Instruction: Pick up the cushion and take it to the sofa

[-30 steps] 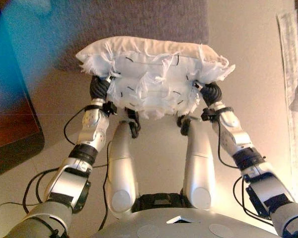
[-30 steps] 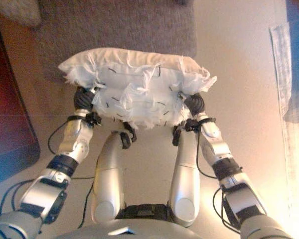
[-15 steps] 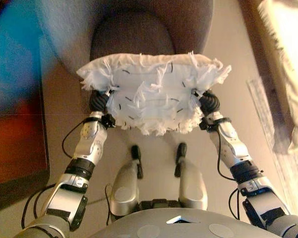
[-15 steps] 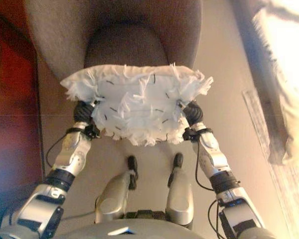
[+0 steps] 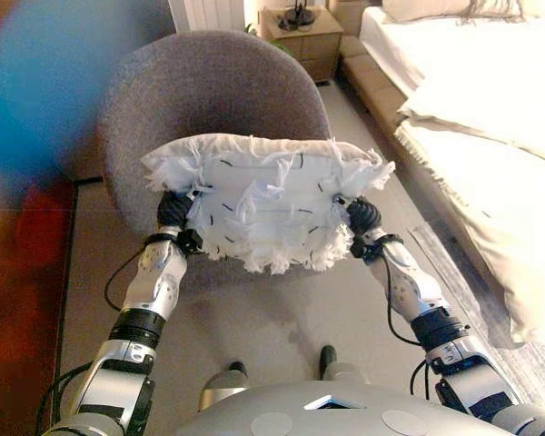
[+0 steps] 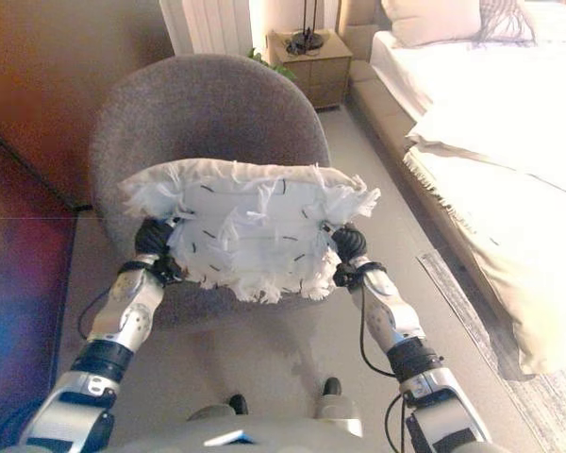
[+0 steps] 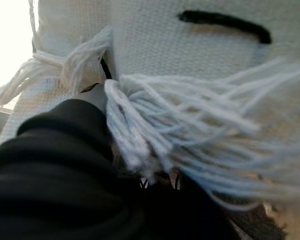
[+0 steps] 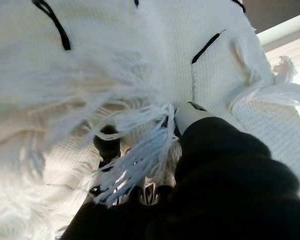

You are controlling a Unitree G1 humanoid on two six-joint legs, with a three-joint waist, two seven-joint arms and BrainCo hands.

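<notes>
So the view has tilted up over the last second: instead of mostly floor, you now get a bedroom with a bed (image 5: 490, 118), a wooden nightstand (image 5: 300, 36) and a round grey armchair (image 5: 209, 100) dead ahead. That's the camera moving, not the stuff. The white tasselled cushion (image 5: 268, 204) is off the ground, carried between the left robot hand (image 5: 173, 211) and the right robot hand (image 5: 363, 216), one at each end. The fingers are closed on the cushion, though they're partly buried in fringe. Looks like it's nearly at the seat, so I'd guess drop-off comes next.
</notes>
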